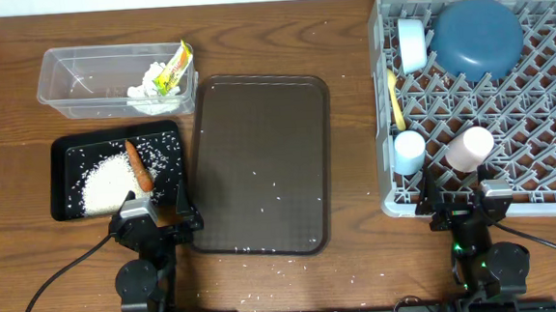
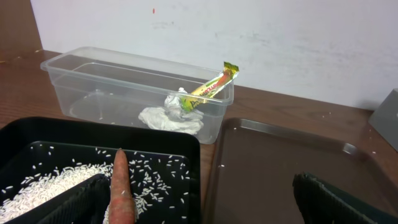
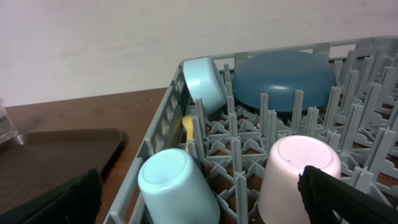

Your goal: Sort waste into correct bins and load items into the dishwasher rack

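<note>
Left claw gapes near tapered orange carrot.

The table is brown wood. Four big things sit right on it. At the back left is a clear tub. Just in front of it is a black tray. A brown tray lies in the middle, beside both. A big grey rack sits on the right. A few white rice grains lie on the wood by the brown tray's front edge.
</note>
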### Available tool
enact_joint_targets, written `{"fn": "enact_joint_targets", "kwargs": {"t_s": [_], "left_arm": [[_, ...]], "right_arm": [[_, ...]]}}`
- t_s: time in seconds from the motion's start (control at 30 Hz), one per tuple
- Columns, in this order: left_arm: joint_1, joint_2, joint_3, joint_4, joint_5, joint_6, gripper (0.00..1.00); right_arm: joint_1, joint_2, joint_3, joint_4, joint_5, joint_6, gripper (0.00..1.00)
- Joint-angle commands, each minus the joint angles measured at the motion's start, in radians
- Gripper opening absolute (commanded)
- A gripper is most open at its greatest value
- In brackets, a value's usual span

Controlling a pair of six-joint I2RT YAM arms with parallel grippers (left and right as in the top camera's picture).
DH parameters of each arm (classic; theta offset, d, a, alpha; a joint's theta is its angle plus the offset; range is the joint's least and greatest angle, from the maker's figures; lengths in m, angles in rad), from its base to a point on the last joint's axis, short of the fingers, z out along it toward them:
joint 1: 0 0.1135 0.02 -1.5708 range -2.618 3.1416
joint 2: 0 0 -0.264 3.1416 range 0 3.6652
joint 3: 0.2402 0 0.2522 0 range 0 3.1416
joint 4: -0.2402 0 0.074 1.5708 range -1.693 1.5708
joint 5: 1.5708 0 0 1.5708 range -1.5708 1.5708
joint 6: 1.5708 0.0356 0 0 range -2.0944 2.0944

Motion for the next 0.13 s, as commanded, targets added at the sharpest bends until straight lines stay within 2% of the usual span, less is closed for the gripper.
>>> {"fn": "enact_joint_targets", "kwargs": {"t_s": [0.0,0.1], "left_arm": [[-0.002,-0.007,-0.03,-0.024,0.007,0.017,0.96],[-0.002,-0.007,-0.03,-0.024,0.007,0.017,0.96]], "right_arm": [[0.018,-0.006,-0.003,-0.002,-0.001,-0.011,0.99],[0.018,-0.006,-0.003,-0.002,-0.001,-0.011,0.99]]}}
